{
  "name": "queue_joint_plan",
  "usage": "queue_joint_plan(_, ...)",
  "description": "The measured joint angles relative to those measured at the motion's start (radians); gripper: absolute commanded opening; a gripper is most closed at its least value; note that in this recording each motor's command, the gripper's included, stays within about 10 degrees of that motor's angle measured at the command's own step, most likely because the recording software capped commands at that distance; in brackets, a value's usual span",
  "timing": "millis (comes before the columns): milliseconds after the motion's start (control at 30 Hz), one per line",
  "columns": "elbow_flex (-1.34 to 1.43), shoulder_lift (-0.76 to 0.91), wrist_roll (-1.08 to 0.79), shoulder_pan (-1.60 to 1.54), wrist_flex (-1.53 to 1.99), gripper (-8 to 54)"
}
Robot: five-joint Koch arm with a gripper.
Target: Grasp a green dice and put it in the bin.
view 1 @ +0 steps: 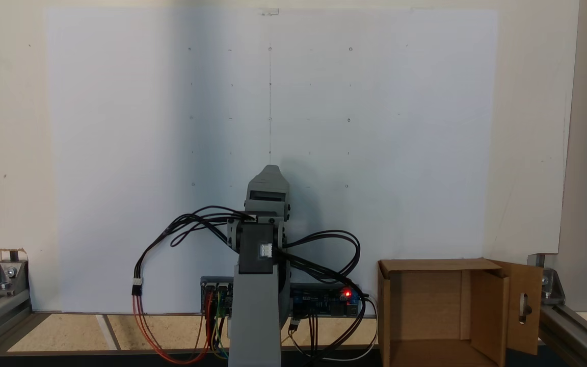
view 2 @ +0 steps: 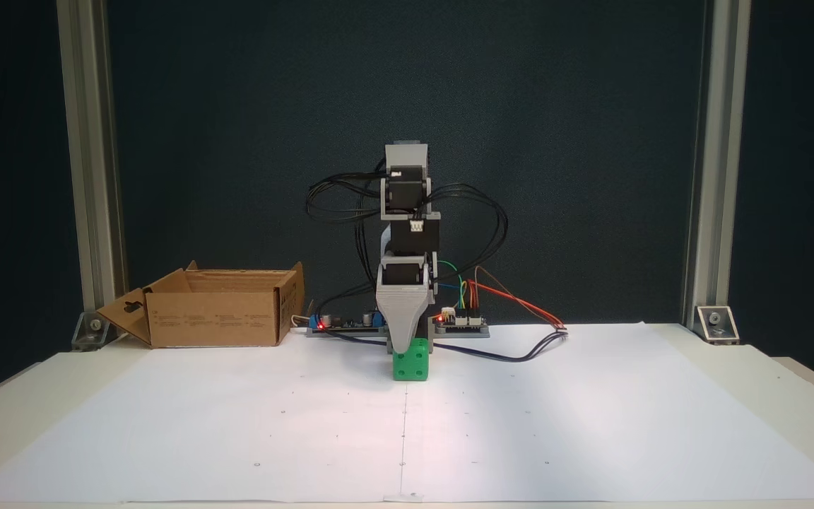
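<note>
The green dice (view 2: pixel 412 362) rests on the white paper just in front of the arm's base. My gripper (view 2: pixel 402 345) points straight down at it, and its broad grey jaw tapers to the dice's top left edge. The second jaw lies behind the first, so the gap between them is hidden. In a fixed view from above, the gripper (view 1: pixel 270 169) covers the dice. The bin, a brown cardboard box (view 2: pixel 215 317) with a slotted flap, stands open to the left of the arm's base; from above the bin (view 1: pixel 426 298) sits at the lower right.
White paper (view 2: pixel 591 424) marked with small dots covers the table. Circuit boards (view 2: pixel 461 322) and looping cables (view 2: pixel 520 346) lie around the arm's base. Aluminium frame posts (view 2: pixel 705 177) stand at the table's back corners.
</note>
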Motion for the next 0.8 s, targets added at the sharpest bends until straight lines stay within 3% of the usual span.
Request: queue_joint_plan(800,0.054,-0.158,0.000,-0.025,-0.196,41.3)
